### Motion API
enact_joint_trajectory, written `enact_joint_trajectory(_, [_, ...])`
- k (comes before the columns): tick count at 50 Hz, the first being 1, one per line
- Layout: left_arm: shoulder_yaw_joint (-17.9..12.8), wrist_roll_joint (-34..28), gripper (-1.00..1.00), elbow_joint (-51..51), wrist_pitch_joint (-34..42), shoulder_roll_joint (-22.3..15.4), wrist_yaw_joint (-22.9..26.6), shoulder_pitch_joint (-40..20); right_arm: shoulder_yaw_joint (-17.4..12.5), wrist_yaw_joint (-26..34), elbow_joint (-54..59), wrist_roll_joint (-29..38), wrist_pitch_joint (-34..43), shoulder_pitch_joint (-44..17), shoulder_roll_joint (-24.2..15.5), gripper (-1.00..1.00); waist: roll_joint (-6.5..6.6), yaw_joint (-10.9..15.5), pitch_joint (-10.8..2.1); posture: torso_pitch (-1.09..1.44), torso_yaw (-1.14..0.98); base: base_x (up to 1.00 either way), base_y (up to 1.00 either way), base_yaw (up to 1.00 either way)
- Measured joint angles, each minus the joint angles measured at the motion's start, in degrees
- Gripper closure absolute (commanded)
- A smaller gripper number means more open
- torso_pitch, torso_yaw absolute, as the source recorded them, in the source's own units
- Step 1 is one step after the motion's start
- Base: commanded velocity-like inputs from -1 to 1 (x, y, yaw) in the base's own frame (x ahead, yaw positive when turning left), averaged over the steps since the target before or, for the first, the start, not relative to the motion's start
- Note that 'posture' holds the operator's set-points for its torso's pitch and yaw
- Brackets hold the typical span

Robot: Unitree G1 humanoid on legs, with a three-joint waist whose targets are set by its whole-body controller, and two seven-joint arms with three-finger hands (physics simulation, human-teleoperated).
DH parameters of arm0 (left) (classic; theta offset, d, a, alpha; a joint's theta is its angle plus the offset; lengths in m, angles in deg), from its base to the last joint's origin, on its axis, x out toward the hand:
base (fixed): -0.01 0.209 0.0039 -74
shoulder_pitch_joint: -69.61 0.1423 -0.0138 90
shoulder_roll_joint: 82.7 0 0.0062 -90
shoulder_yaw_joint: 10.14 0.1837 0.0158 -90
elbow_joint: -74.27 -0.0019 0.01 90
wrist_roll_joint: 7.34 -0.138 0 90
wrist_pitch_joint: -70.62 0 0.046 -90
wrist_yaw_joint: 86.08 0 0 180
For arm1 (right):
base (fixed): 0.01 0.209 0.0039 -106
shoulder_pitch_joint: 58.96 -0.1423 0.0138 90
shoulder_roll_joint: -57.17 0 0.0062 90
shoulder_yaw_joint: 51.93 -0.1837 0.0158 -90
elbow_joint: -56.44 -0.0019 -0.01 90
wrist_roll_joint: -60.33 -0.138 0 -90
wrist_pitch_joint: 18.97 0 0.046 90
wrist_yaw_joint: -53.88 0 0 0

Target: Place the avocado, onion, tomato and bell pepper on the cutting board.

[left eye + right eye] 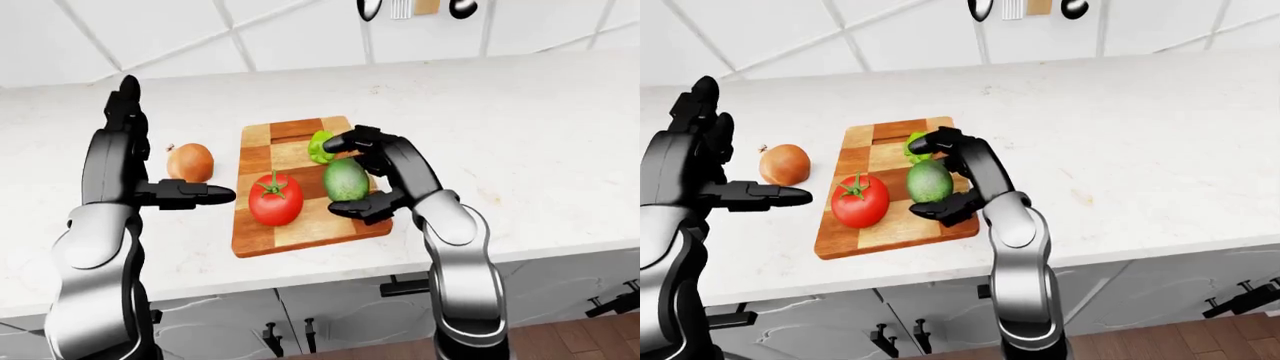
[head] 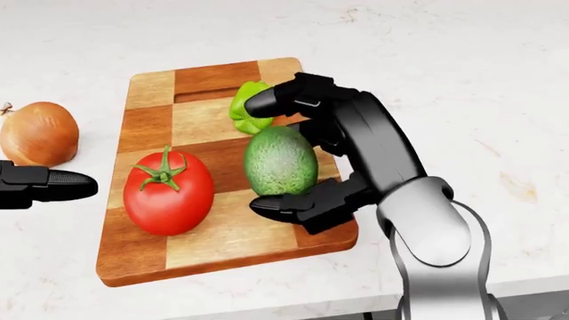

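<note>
The wooden cutting board [image 2: 151, 90] lies on the white counter. On it are the red tomato [image 2: 169, 197], the green avocado [image 2: 280, 160] and, above the avocado, the green bell pepper [image 2: 245, 110], partly hidden by my fingers. The onion [image 2: 37, 133] sits on the counter just left of the board. My right hand [image 2: 258, 155] holds the avocado, its fingers above and its thumb below it. My left hand [image 1: 178, 139] is open and raised next to the onion, its thumb [image 2: 53, 183] pointing toward the board.
The white counter [image 1: 520, 135] stretches to the right of the board. A tiled wall [image 1: 300, 30] rises behind it, with utensils [image 1: 410, 7] hanging at the top. The counter's near edge and cabinet fronts with handles [image 1: 405, 286] run along the bottom.
</note>
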Motion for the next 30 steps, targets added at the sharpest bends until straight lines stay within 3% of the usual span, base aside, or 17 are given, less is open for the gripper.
enact_joint_trajectory(19, [-0.04, -0.13, -1.00, -0.20, -0.39, 0.21, 0.09, 0.06, 0.24, 0.78, -1.05, 0.41, -0.07, -0.46, 0.09, -0.39, -0.03, -0.02, -0.17, 0.00, 0.00, 0.00, 0.00, 0.00])
enact_joint_trajectory(30, [-0.27, 0.06, -1.00, 0.40, 0.04, -0.03, 0.22, 0.12, 0.13, 1.49, -1.48, 0.96, 0.58, -0.89, 0.07, -0.36, 0.00, 0.02, -0.12, 0.00, 0.00, 0.00, 0.00, 0.00])
